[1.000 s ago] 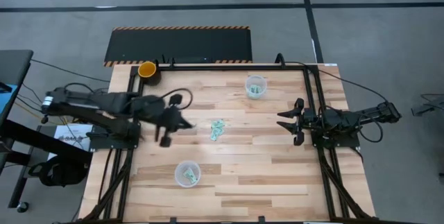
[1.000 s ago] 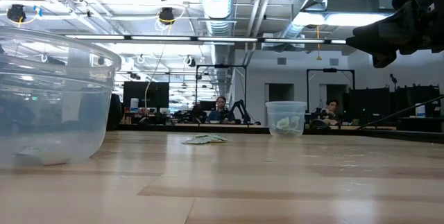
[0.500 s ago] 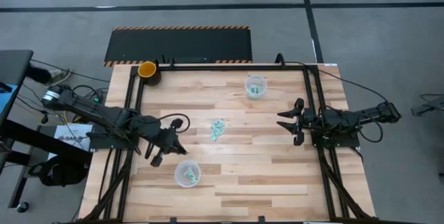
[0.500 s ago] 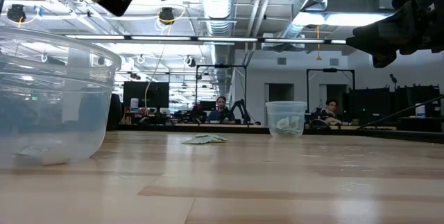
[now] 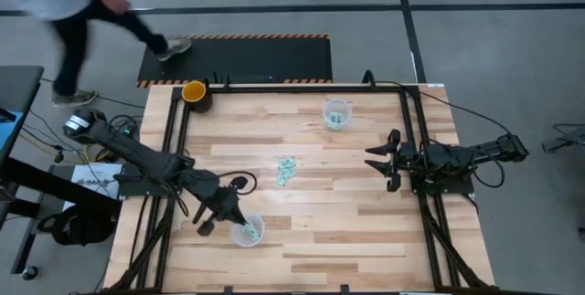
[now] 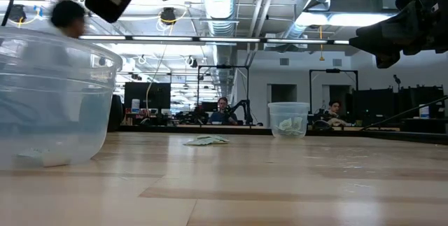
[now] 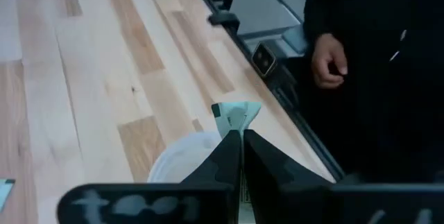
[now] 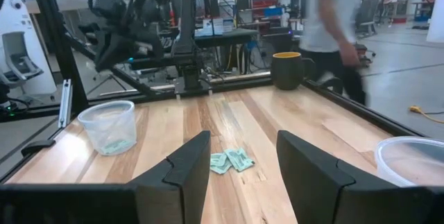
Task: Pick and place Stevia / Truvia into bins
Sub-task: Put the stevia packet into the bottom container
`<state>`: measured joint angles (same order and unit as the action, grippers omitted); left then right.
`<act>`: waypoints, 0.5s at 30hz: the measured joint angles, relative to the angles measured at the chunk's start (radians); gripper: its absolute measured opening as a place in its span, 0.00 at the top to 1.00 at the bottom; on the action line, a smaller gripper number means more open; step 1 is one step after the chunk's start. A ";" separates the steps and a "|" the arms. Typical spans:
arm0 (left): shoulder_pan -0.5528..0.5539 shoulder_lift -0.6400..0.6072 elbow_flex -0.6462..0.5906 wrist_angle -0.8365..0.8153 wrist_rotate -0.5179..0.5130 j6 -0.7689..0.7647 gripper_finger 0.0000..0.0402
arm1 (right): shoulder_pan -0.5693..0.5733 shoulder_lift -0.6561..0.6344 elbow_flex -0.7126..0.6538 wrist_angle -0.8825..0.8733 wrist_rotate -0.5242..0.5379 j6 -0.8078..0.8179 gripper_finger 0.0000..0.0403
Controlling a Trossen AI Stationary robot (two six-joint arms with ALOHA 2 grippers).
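My left gripper (image 5: 239, 219) hovers at the rim of the near clear bin (image 5: 248, 231), shut on one pale green Stevia / Truvia packet (image 7: 237, 115). Other packets lie in this bin. A small pile of packets (image 5: 286, 170) rests flat on the table's middle. The far bin (image 5: 337, 113) also holds packets. My right gripper (image 5: 377, 160) waits open at the table's right side, with nothing between its fingers. My left gripper pinches the packet between its two fingertips; the packet's free end (image 7: 239, 111) sticks out past them. The fingers slant downward toward the table's near edge. The packet is lifted clear, above the near bin's rim (image 7: 182, 156).
A yellow-orange cup (image 5: 194, 91) stands at the far left corner. A person (image 5: 78, 3) walks past beyond the far left corner. Another person's hand (image 7: 328, 59) shows beyond the table's edge in the left wrist view. Black frame rails (image 5: 409, 121) border the table.
My left gripper has swung from beside the packet pile toward the table's near edge and down, ending over the near bin, and stays shut. A person has walked into view beyond the far left corner.
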<state>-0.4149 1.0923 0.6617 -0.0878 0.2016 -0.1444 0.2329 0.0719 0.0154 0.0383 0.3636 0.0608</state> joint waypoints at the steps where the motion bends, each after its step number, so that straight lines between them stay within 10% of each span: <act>1: 0.000 0.017 0.000 0.012 0.000 0.000 1.00 | 0.000 0.000 0.000 0.000 0.000 0.000 0.60; 15: 0.003 0.085 0.000 0.057 -0.086 -0.029 0.93 | 0.000 0.000 0.000 0.000 0.000 0.000 0.60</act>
<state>-0.4122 1.1770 0.6617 -0.0303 0.1153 -0.1734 0.2333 0.0719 0.0154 0.0383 0.3637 0.0605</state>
